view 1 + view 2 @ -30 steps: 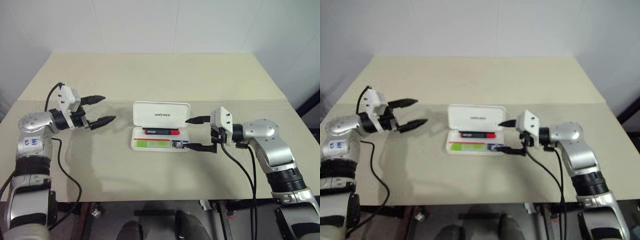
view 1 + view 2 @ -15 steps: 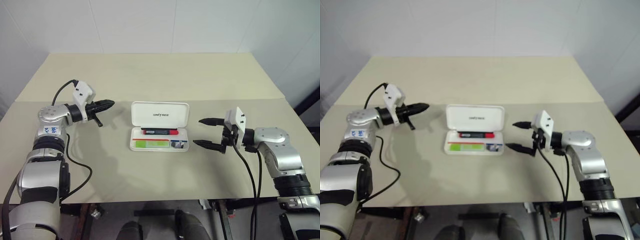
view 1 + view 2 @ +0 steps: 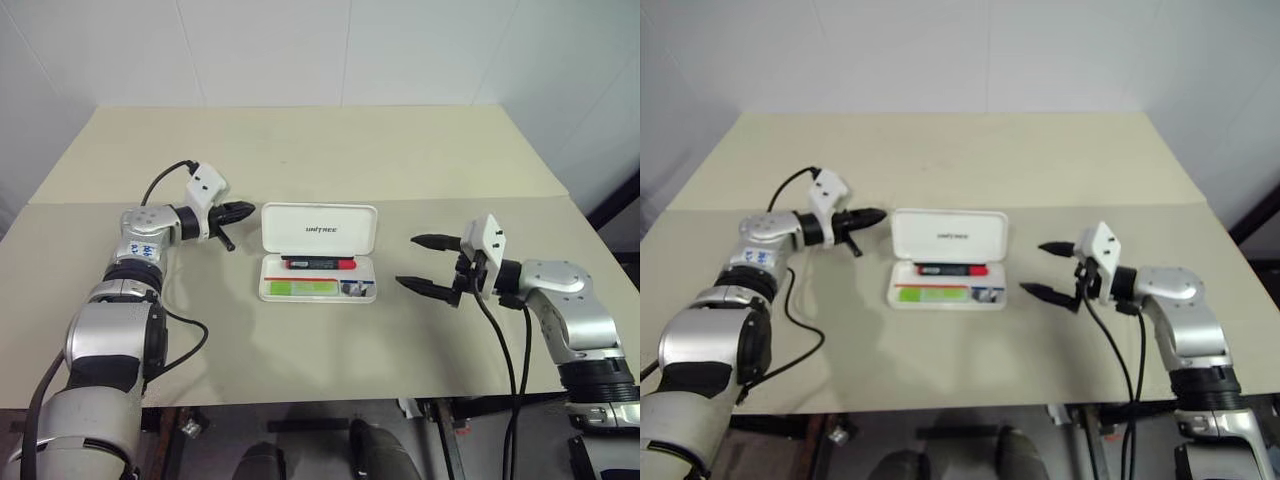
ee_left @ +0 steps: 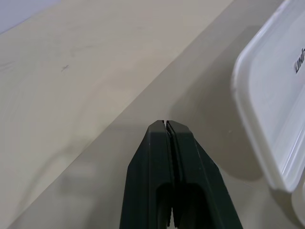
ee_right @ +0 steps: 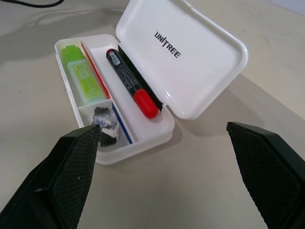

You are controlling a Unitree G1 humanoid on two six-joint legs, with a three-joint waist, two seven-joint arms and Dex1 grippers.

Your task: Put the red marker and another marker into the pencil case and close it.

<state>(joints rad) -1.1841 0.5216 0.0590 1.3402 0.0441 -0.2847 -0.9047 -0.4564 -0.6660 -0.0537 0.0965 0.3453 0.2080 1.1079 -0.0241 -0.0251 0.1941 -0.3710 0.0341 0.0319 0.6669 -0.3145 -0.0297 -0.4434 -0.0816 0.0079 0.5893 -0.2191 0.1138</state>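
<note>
**Lid next: both markers are in, the case stands open**

Since a second ago, the left gripper [image 3: 238,212] has snapped from spread to pressed together and swung in toward the lid's left edge, while the right gripper [image 3: 432,265] has drawn back from the case, fingers wide.

Head views: the pencil case [image 3: 319,254] sits mid-table [image 3: 300,150], lid raised at the case's 12 o'clock side. The red marker [image 3: 320,263] lies in the rear compartment; the green marker [image 3: 303,288] lies in the front one. The left gripper hangs just beside the lid at its 9 o'clock; the right gripper sits near the case at 3 o'clock, clearly apart from it.

Left wrist view: the two black fingers [image 4: 157,181] meet flush with nothing between them, and the lid's rounded corner [image 4: 267,109] is close ahead.

Right wrist view: the tray is open to sight, red marker [image 5: 131,81] along the hinge side, green marker [image 5: 81,74] beyond the red divider line, and a small dark object [image 5: 106,128] in the end pocket. The right fingers [image 5: 62,181] stand far apart, empty.

Judgement: what remains is closing. The closed left fingertips would do best as a pusher, getting behind the lid's upper edge and tipping it forward over the hinge, then pressing down near the front rim. The light case may slide, so the right gripper could brace the tray's 3 o'clock end.
</note>
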